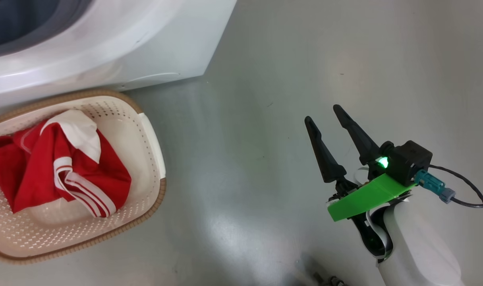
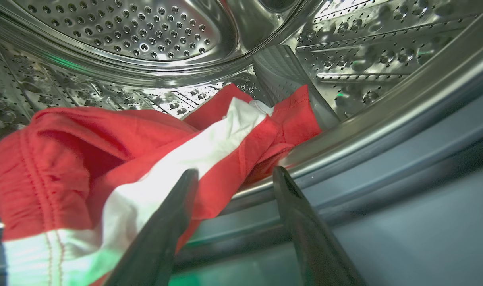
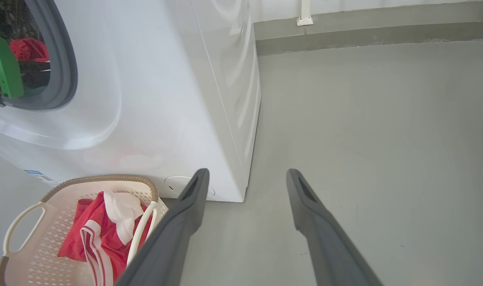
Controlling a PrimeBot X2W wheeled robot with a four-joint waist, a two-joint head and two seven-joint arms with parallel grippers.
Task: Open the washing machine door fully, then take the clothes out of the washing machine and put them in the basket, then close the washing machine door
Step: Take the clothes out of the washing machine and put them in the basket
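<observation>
One red garment with white stripes (image 1: 62,167) lies in the cream basket (image 1: 152,139) on the floor before the white washing machine (image 1: 118,51). The same garment (image 3: 102,234), basket (image 3: 23,214) and washing machine (image 3: 166,99) appear in the right wrist view. Inside the steel drum (image 2: 118,35), more red and white clothes (image 2: 118,167) lie at the gasket. My left gripper (image 2: 235,174) is open at the drum's mouth, one finger over the fabric, gripping nothing. My right gripper (image 1: 324,112) hangs open over bare floor to the right of the basket. The washing machine door is out of view.
Grey floor (image 1: 265,79) stretches right of the machine to a grey skirting (image 3: 364,31) at the wall. The grey rubber gasket (image 3: 66,59) rings the opening, with my left arm's green part (image 3: 3,63) inside it. A cable (image 1: 472,194) trails from my right wrist.
</observation>
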